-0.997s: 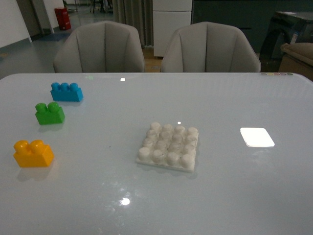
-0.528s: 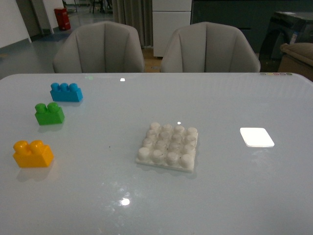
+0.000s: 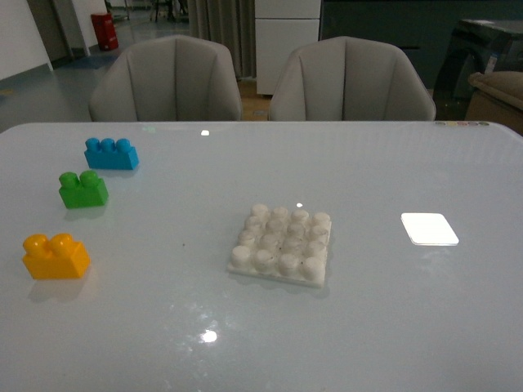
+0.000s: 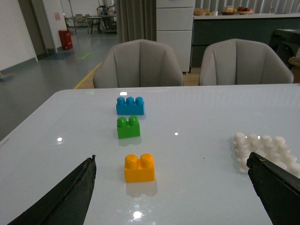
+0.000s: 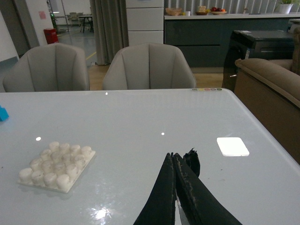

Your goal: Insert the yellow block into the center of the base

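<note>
The yellow block (image 3: 55, 256) stands upright on the table at the front left, studs up; it also shows in the left wrist view (image 4: 139, 168). The white studded base (image 3: 281, 243) lies flat at the table's middle, with nothing on it, and shows in the left wrist view (image 4: 265, 150) and the right wrist view (image 5: 57, 165). My left gripper (image 4: 171, 164) is open, its fingers wide apart on either side of the block and short of it. My right gripper (image 5: 172, 156) is shut and empty above bare table, right of the base. Neither arm shows in the front view.
A green brick (image 3: 82, 189) and a blue brick (image 3: 110, 153) stand behind the yellow one at the left. A flat white rectangle (image 3: 429, 229) lies at the right. Two grey chairs (image 3: 167, 80) stand behind the table's far edge.
</note>
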`<state>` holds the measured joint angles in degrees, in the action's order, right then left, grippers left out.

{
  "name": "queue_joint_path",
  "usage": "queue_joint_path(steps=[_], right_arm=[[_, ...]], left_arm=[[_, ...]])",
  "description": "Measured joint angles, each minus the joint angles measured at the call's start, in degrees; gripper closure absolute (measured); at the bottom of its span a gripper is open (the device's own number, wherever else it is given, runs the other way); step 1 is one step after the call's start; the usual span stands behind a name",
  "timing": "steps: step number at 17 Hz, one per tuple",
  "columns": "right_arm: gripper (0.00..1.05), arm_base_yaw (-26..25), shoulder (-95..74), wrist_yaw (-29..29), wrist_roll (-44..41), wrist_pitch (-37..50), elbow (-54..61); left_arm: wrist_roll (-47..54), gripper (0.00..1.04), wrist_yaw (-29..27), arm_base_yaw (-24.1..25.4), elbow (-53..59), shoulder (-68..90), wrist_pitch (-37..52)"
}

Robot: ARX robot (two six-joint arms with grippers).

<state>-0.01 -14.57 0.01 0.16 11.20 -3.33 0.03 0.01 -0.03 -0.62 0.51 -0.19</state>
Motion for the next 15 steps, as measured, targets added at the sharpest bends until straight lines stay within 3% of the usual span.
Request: queue_joint_path(steps=[4,6,15], right_arm=[[1.03,0.0,3.8,0.0,0.0,-0.7,2.0],[1.03,0.0,10.7,-0.2,0.0,-10.3,2.6],[1.03,0.0,14.3,0.0,0.0,-11.4,2.6]], left_arm=[[0.0,0.07,0.0,0.0,0.0,0.0,0.0],[0.0,0.07,0.0,0.0,0.0,0.0,0.0],[0.0,0.07,0.0,0.0,0.0,0.0,0.0]])
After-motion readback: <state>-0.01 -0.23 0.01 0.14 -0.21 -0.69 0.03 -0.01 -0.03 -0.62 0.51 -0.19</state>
